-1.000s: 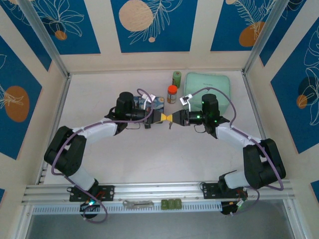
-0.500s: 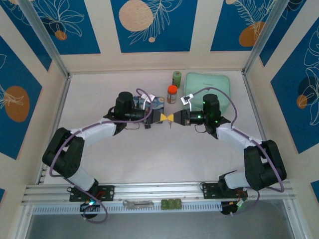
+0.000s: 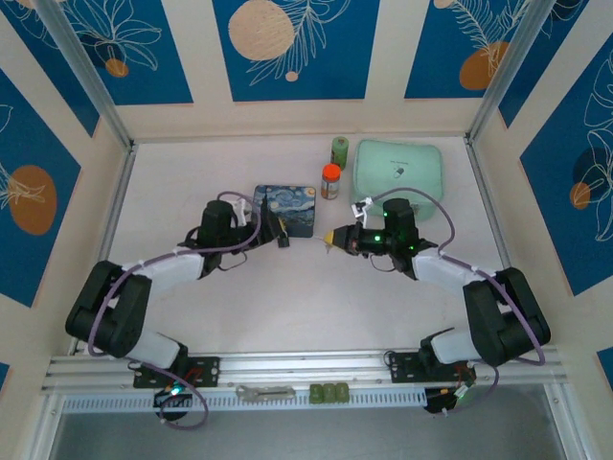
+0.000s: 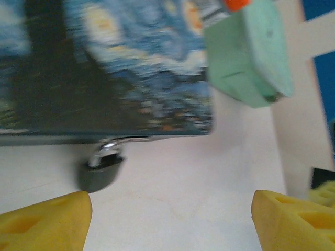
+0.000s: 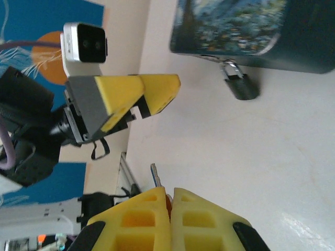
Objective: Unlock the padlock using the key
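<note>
- padlock (image 4: 101, 170) sits at the near edge of the starry-night painted box (image 4: 104, 68), silver shackle hooked up under the box's front, dark body just outside it, by the table (image 4: 172, 167)
- padlock long axis runs roughly square to the box's front edge, body end pointing away from the box toward the arm bases; left wrist view is blurred, can't tell if the shackle is latched
- in the top view the padlock is a small dark spot at the box's near side, between the two grippers
- left gripper (image 4: 171, 201) has its yellow fingers (image 4: 47, 219) spread wide apart with nothing between them, aimed at the box front, padlock just ahead of the left finger, not touching
- right gripper (image 5: 170, 196) fingers pressed together, clamped on the key (image 5: 155, 175)
- key blade sticks out past the fingertips, long axis in line with the fingers, tip pointing left toward the left gripper and box side
- key tip in free air, near the padlock but clearly apart from it, not in the keyhole
- mint-green container (image 3: 397, 171) right of the box at the back, orange-capped bottle (image 3: 330, 180) between them, green bottle (image 3: 339, 151) just behind that
- flat grey metal tool (image 3: 265, 391) lies on the front rail
</note>
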